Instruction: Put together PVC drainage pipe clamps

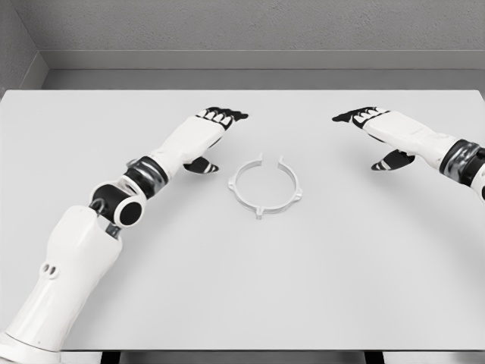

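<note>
A white ring-shaped pipe clamp [264,186] lies flat on the white table [242,288], its gap facing the far side and small tabs around its rim. My left hand [216,129] hovers just left of and beyond the clamp, palm down, fingers stretched out and holding nothing. My right hand [371,125] is over the table to the clamp's right and farther away, also flat with fingers extended and empty. Neither hand touches the clamp.
A strip of grey floor separates the table's far edge [242,91] from a grey wall behind. My left forearm and elbow [121,205] cross the table's left side. The near table edge runs along the bottom of the view.
</note>
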You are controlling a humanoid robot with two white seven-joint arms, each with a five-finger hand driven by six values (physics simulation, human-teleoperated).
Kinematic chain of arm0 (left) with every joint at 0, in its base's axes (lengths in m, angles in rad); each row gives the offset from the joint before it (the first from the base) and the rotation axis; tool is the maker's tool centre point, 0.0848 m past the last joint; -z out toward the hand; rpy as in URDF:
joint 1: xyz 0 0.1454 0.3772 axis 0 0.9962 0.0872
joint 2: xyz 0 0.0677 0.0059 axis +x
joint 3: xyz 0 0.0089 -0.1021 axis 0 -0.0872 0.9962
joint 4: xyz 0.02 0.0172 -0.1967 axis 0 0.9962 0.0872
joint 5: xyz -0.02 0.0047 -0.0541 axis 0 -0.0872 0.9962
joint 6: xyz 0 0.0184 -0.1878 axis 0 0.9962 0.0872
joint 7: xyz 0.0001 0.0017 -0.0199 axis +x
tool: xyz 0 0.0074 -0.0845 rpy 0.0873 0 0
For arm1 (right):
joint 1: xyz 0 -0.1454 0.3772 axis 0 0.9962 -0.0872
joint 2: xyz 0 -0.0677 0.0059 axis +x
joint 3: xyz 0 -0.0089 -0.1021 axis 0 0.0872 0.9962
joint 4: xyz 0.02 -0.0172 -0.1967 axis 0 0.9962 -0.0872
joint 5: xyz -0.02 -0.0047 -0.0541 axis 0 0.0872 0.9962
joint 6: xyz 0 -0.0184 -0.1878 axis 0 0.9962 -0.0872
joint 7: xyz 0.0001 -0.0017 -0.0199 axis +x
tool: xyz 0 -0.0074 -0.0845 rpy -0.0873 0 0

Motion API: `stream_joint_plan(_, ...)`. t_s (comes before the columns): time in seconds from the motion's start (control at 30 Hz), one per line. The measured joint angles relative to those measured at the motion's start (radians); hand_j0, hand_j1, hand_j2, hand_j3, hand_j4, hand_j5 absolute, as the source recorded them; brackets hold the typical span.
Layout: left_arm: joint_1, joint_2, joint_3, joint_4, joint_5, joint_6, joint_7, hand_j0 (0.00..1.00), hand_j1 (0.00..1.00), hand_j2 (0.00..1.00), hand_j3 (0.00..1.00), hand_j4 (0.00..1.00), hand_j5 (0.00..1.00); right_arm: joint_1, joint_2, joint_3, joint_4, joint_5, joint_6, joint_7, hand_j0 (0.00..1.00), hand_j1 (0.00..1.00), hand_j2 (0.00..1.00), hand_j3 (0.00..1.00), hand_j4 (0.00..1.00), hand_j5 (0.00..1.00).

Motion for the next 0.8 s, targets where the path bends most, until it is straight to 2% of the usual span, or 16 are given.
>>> stream_joint_plan(0.4, 0.023, 0.000, -0.026, -0.004, -0.001, -0.014, 0.000, 1.00, 1.00, 1.00, 1.00, 1.00, 1.00, -0.032, -0.010, 0.016, -0.001, -0.001, 0.000, 0.002, 1.00, 1.00, 1.00, 1.00, 1.00, 1.00)
stream_joint_plan(0.8, 0.023, -0.017, -0.045, -0.003, -0.004, -0.034, -0.001, 1.00, 1.00, 1.00, 1.00, 1.00, 1.00, -0.032, -0.040, 0.018, 0.001, -0.001, 0.000, 0.001, 1.00, 1.00, 1.00, 1.00, 1.00, 1.00)
